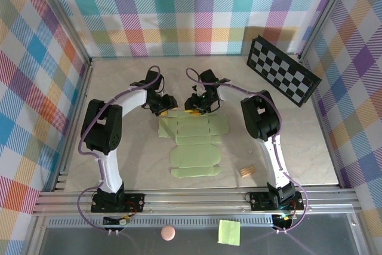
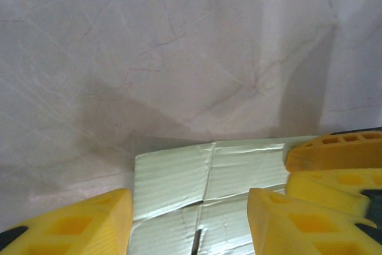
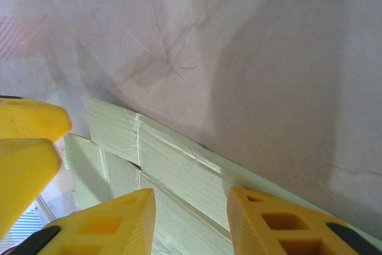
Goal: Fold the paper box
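My left pincer [image 2: 188, 207] and right pincer [image 3: 192, 198] stand parted, gripping nothing, over the far edge of the paper box [image 1: 197, 131] lying flat on the table [image 1: 119, 88]; I judge it light, floppy card, best pinched at an outer flap.

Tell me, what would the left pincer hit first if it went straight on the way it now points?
Probably the paper box: its pale green edge lies just ahead of the left pincer, with the table beyond. Depth is hard to judge.
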`<control>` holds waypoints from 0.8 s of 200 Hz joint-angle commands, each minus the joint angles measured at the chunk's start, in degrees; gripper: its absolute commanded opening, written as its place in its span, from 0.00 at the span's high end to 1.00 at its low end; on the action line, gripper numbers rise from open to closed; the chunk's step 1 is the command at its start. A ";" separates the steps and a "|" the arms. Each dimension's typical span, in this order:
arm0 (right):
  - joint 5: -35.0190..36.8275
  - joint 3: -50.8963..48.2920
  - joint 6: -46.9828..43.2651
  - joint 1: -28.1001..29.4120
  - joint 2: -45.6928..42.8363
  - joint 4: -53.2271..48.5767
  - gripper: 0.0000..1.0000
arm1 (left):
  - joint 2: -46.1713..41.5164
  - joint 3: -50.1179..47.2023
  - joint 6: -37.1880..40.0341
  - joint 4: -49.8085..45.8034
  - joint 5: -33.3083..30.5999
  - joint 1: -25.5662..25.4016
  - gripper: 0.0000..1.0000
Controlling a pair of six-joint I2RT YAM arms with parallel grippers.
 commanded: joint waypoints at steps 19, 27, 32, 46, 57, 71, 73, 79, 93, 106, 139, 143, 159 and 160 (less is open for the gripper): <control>2.43 -2.28 0.40 0.39 1.40 -4.82 0.61 | 2.65 0.61 0.93 -2.02 -0.27 0.06 0.47; 2.34 -2.28 0.37 0.43 1.36 -4.78 0.61 | 2.84 0.65 0.87 -2.09 -0.11 0.09 0.47; 2.32 -2.28 0.40 0.41 1.39 -4.76 0.61 | 2.91 0.69 0.87 -1.93 0.06 0.05 0.47; 2.31 -2.32 0.53 0.39 1.40 -4.70 0.61 | 2.66 0.47 0.87 -1.20 0.82 0.05 0.51; 2.19 -2.36 0.49 0.43 1.39 -4.68 0.62 | 1.84 -0.19 0.61 -0.16 1.35 0.01 0.56; 2.19 -2.45 0.66 0.43 1.26 -4.52 0.62 | 0.65 -0.85 0.44 0.64 1.84 0.04 0.63; 2.18 -2.45 0.66 0.47 1.24 -4.50 0.61 | 0.50 -0.87 0.35 0.74 1.89 0.01 0.63; 2.19 -2.53 0.69 0.44 1.22 -4.50 0.62 | 0.08 -0.91 0.21 0.73 2.08 0.01 0.64; 2.18 -2.62 0.67 0.37 1.10 -4.49 0.61 | -1.01 -1.09 -0.11 1.09 2.78 0.01 0.64; 2.28 -2.80 0.58 0.41 0.92 -4.54 0.61 | -1.85 -1.31 -0.40 1.45 3.72 -0.08 0.64; 2.25 -3.13 0.36 0.40 0.89 -4.43 0.65 | -2.35 -1.24 -1.62 2.37 6.00 -0.67 0.65; 2.24 -3.15 0.46 0.35 0.91 -4.37 0.66 | -2.42 -1.08 -1.76 2.37 6.21 -0.76 0.65; 2.12 -3.33 0.41 0.40 0.81 -4.24 0.68 | -2.40 -0.88 -1.96 2.37 6.63 -1.30 0.66; 2.10 -3.33 0.40 0.40 0.81 -4.28 0.69 | -2.41 -0.87 -1.96 2.38 6.61 -1.35 0.66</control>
